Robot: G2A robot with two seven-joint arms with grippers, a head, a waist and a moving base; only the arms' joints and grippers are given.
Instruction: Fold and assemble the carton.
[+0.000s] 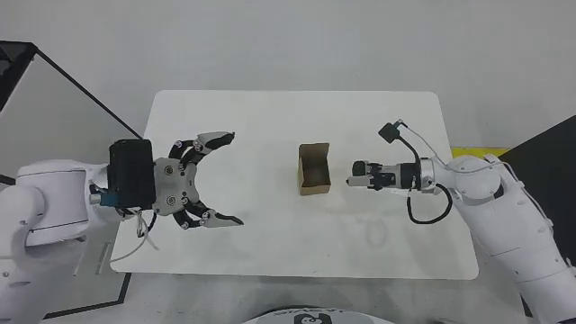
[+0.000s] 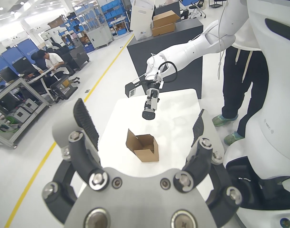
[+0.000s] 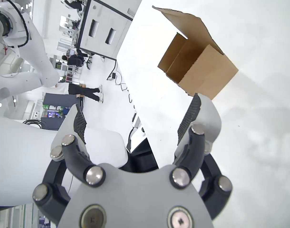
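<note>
The carton (image 1: pixel 314 169) stood open on the worktop (image 1: pixel 270 117). The left gripper (image 1: pixel 234 178) and right gripper (image 1: pixel 353 175) had their jaws spread and empty. One should probably brace a wall while the other folds the flap.

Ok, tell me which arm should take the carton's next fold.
Right, probably. The right pincer is open just beside the carton, not touching it. The left pincer, also open, is farther away across the table.

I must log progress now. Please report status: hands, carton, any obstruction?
Left hand open, away from carton. Right hand open, near carton, apart. Carton stands on table, top open. Nothing between hands and carton.
</note>
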